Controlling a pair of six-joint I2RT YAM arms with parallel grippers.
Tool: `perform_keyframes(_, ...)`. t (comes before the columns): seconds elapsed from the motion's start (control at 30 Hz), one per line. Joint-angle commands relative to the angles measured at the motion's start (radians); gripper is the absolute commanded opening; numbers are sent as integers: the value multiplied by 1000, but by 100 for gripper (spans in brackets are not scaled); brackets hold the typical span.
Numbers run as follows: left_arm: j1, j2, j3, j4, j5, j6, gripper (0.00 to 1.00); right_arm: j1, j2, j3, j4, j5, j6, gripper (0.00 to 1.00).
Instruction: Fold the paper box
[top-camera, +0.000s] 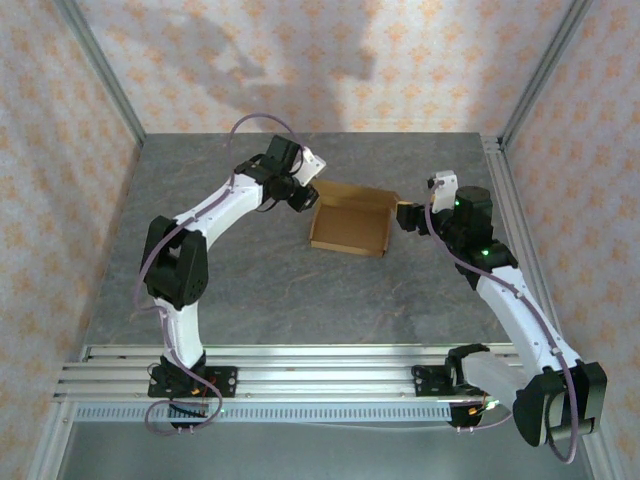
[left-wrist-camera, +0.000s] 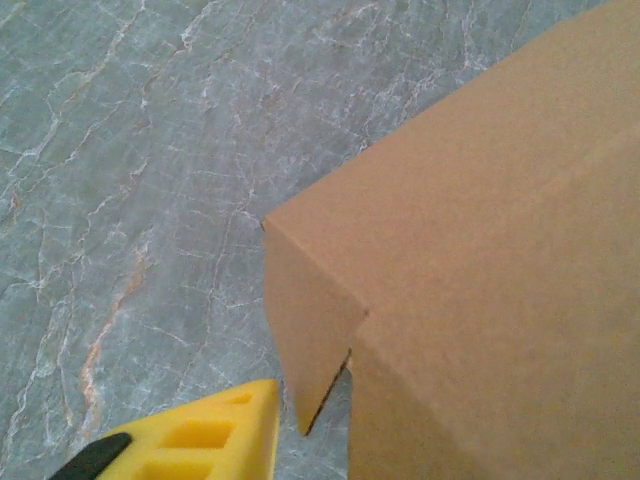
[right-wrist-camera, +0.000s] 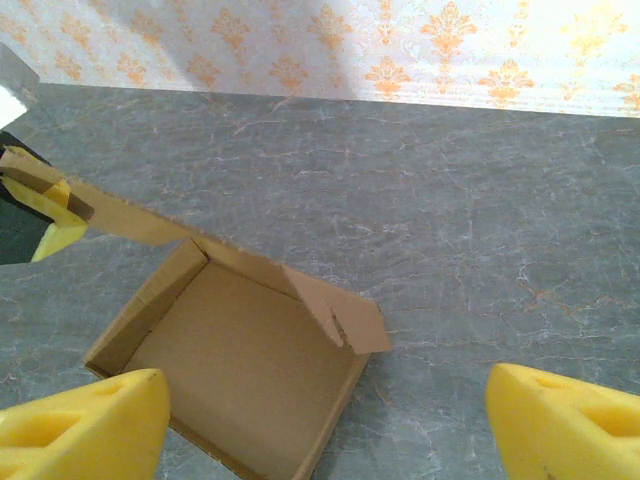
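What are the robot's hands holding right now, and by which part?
The left gripper has the raised flap of the paper box in its jaws, at the flap's end; whether it grips firmly cannot be told. The right gripper is open and empty.

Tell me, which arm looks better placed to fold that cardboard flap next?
Left, probably. The left gripper has the flap on the far side of the box between its fingers, so it could swing it over. The right gripper hangs wide open beside the box, holding nothing.
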Motion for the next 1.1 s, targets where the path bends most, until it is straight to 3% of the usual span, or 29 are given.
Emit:
perform_keyframes(0.0, 6, 14, -12, 35, 0, 1, 27, -4, -20, 22, 12, -3, -2, 82)
perform_keyframes(0.13, 5, 6, -19, 38, 3, -1, 14, -4, -18, 28, 7, -8, 3, 82)
perform_keyframes(0.43, 5, -16, -38, 45, 23, 3, 0, -4, 89, 115, -120, -1, -93, 80)
perform_keyframes(0.7, 5, -16, -37, 42, 18, -11, 0, -4, 187, 199, -151, -142, -190, 76)
perform_keyframes(0.93, -3, -89, -79, 78, -57, -98, 0, 2, 102, 194, -97, -107, -89, 77)
perform_keyframes(1.07, -14, -97, -90, 70, -115, -107, 0, 47, 91, 208, -168, -75, -146, 77)
